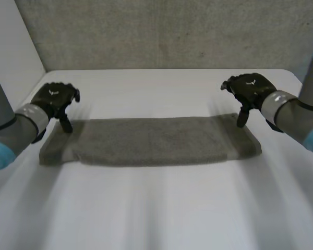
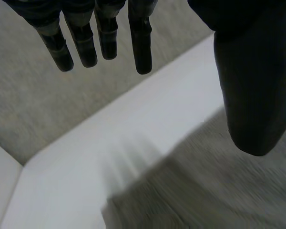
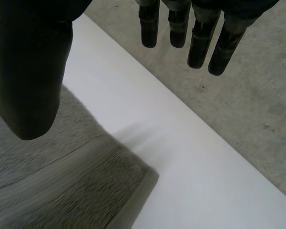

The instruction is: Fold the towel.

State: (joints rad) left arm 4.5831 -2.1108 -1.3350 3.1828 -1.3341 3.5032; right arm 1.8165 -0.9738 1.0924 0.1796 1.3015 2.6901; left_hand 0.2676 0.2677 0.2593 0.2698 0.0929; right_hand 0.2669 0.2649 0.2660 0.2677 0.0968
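A white table [image 1: 156, 208] bears a grey towel [image 1: 151, 140] lying flat in a long strip, with the left hand [image 1: 55, 98] and right hand [image 1: 250, 88] at its far corners, fingers straight, spread from the thumbs, holding nothing.

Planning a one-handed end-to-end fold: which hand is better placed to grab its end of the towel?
The right hand, marginally: open, thumb over the towel at a far corner, fingers past the edge. The left hand is posed alike, so it's close.
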